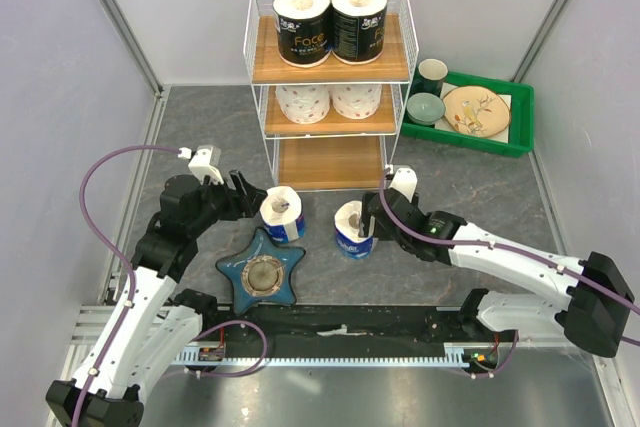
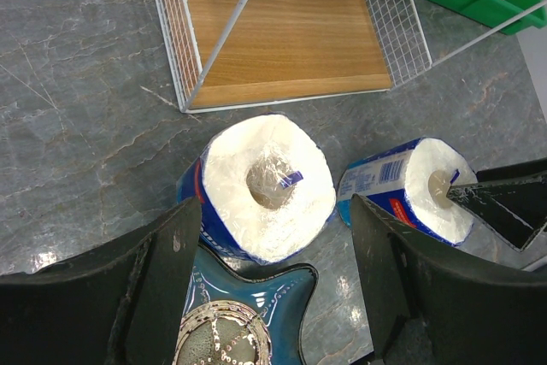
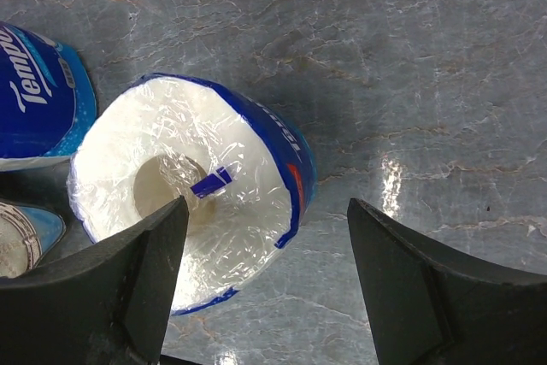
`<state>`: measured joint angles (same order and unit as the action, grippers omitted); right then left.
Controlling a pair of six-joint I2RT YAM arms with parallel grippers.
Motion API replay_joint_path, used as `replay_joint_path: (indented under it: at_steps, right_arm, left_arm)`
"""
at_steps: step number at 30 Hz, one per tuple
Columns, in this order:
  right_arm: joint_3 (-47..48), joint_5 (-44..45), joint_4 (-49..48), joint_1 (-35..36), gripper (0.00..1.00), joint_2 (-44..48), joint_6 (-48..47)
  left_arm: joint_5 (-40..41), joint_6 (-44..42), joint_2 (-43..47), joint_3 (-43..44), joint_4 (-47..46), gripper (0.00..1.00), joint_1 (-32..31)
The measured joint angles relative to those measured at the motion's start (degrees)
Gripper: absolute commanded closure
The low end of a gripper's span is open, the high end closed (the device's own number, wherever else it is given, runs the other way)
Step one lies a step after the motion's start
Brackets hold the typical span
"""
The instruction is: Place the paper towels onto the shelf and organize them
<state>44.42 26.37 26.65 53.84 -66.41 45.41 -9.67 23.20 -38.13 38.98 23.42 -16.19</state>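
Presently, risks, biggest thing down to smallest:

1. Shelf [image 1: 262,97]: top tier holds the two black rolls [image 1: 330,22], middle tier the two white rolls [image 1: 328,102], and only the bottom tier [image 1: 330,162] is free. That slot is low and wire-framed. A roll carried in high likely clips the middle tier's edge, and a hard knock could shift the whole rack.
2. Both arms face the same slot. Going in together, they could foul each other.
3. Left roll [image 1: 282,212], blue-white: upright on the table [image 1: 200,127], touching a tip of the star dish [image 1: 263,277]. Left fingers [image 1: 250,192] stand open well above it, gripping nothing. Closing low could snag or drag the dish.
4. Right roll [image 1: 353,230], blue-white: upright just beside the left roll. Right fingers [image 1: 383,215] gape wide and empty, and the roll is off-centre, with one finger over its top. Closing now probably shoves or tips it.
5. Wrap is glossy plastic, so a light pinch may slip in transit.
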Motion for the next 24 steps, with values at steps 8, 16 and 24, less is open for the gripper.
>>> replay_joint_path:
  at_steps: [8,16,24]
  right_arm:
    - [-0.04,-0.20,-2.10,0.00,0.18,-2.71,0.04]
    - [-0.07,-0.22,-4.39,0.00,0.42,-4.94,0.35]
    - [-0.11,0.20,-4.63,0.00,0.54,-5.01,0.42]
  left_arm:
    - [0.00,0.02,0.02,0.00,0.00,0.23,0.00]
    - [-0.07,0.02,0.02,0.00,0.00,0.23,0.11]
    - [-0.13,0.04,0.02,0.00,0.00,0.23,0.11]
